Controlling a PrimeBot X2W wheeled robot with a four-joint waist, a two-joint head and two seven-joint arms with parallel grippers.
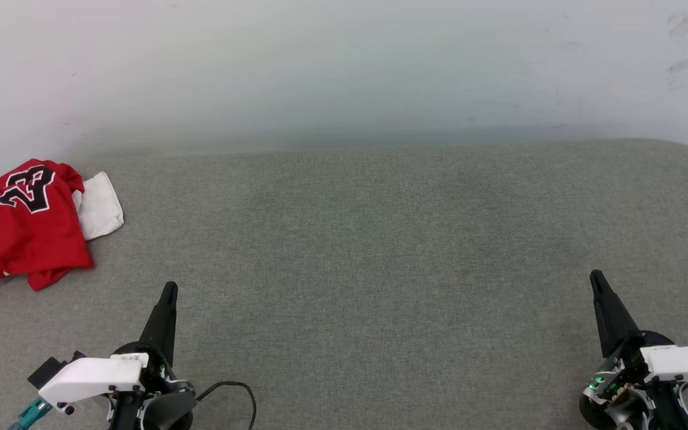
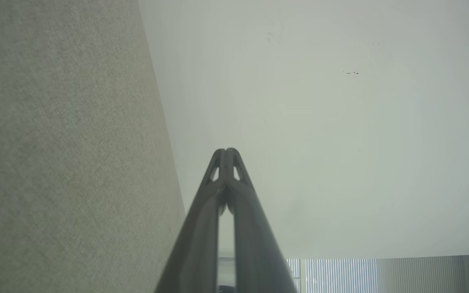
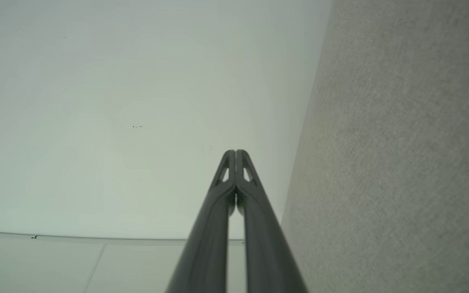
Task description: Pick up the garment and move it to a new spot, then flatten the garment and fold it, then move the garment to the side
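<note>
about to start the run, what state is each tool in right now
Left tool: closed, holding nothing, away from the garment.
Right tool: closed, holding nothing.

head downward, wrists toward shared wall (image 2: pixel 340 122)

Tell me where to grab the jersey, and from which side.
Probably the red flap at the jersey's near right corner: it juts out of the crumpled heap toward the left tool. Come from the right with that tool, opened first; it is shut now.
</note>
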